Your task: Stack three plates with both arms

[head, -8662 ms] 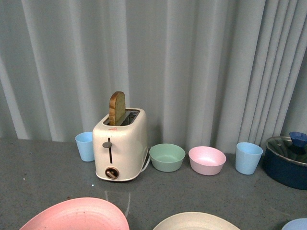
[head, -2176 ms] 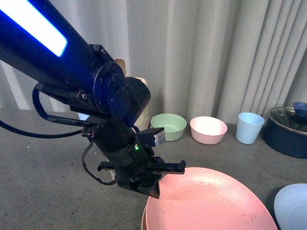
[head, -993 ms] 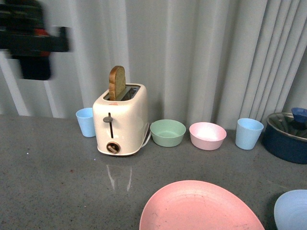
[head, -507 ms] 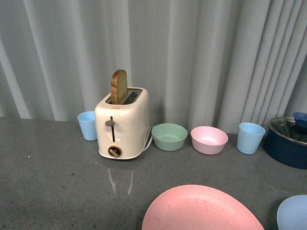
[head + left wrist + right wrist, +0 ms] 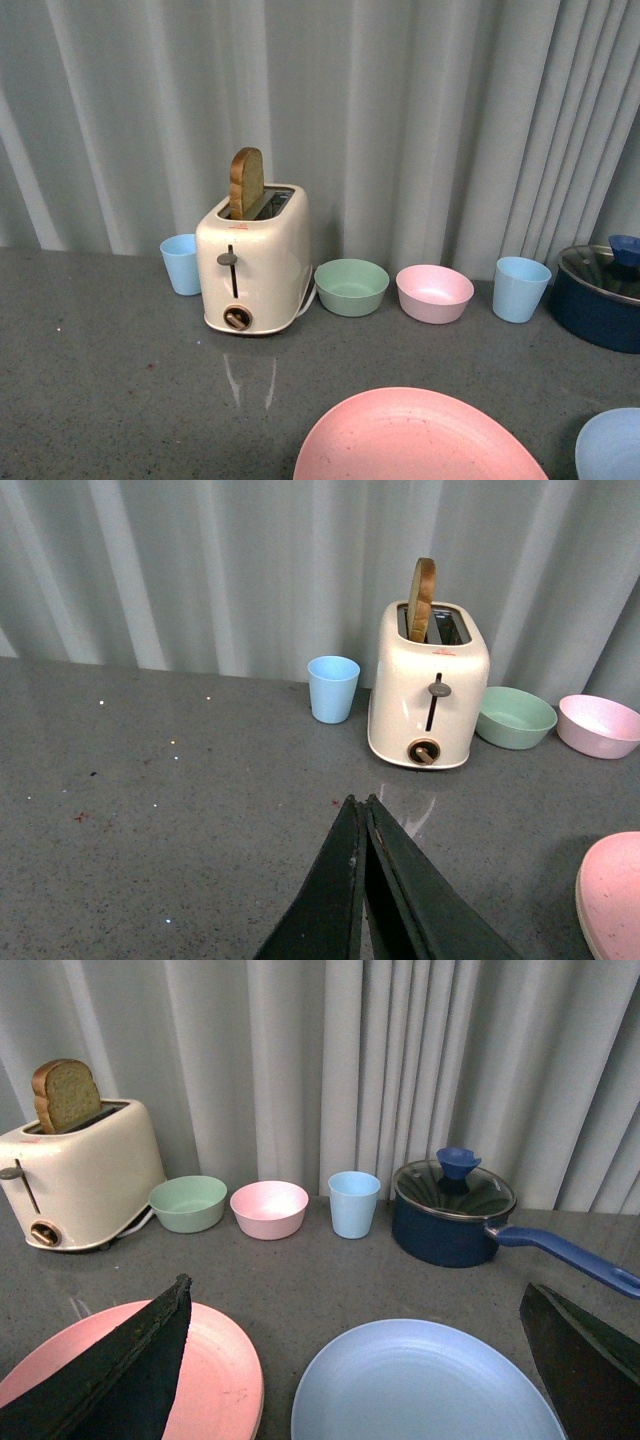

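On the left arm, the left tool [image 5: 357, 805] has its fingers pressed together with nothing between them, above bare table [image 5: 150, 810]. On the right arm, the right tool [image 5: 355, 1285] has its fingers spread wide and grips nothing.

The pink plate [image 5: 420, 435] lies flat on the near side of the table, in front of the toaster [image 5: 252, 265] and green bowl [image 5: 351, 287]. The cream plate [image 5: 579, 900] is hidden under it.

The light blue plate [image 5: 430, 1385] lies flat just beside the pink plate, not touching it, toward the right arm. It is seen between the right tool's fingers. The pot [image 5: 455, 1220] stands behind it.
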`<state>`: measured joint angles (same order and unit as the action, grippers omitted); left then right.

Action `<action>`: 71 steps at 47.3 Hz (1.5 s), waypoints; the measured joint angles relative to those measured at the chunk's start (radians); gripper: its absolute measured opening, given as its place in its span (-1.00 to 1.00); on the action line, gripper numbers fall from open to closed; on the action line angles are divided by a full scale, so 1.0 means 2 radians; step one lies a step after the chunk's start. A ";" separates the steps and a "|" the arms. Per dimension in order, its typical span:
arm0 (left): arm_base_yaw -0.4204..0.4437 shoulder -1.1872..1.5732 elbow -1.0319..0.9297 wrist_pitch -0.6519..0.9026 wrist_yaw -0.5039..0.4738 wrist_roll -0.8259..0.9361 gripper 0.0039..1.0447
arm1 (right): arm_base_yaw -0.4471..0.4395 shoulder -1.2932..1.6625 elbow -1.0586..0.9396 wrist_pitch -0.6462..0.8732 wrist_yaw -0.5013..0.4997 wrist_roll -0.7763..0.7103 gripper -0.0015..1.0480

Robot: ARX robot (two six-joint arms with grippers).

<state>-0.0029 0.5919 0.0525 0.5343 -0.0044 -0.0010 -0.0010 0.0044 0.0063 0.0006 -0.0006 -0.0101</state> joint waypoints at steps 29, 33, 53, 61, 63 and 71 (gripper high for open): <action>0.000 -0.140 -0.013 -0.109 0.002 0.000 -0.94 | 0.000 0.000 0.000 0.000 0.000 0.000 0.86; 0.000 -0.154 -0.013 -0.124 0.002 0.000 -0.94 | 0.000 0.000 0.000 0.000 0.000 0.000 0.86; 0.000 -0.208 -0.013 -0.177 0.002 0.000 -0.94 | 0.000 0.000 0.000 0.000 0.000 0.000 0.86; 0.000 -0.285 -0.012 -0.264 0.002 0.000 -0.94 | 0.000 0.000 0.000 0.000 0.000 0.000 0.86; 0.000 -0.293 -0.012 -0.264 0.002 0.000 -0.94 | 0.000 0.000 0.000 0.000 0.000 0.000 0.86; 0.000 -0.294 -0.012 -0.267 0.002 0.000 -0.94 | 0.000 0.000 0.000 0.000 0.000 0.000 0.86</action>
<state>-0.0025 0.0044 0.0277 0.0006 0.0002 -0.0010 -0.0010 0.0044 0.0063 0.0006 -0.0010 -0.0101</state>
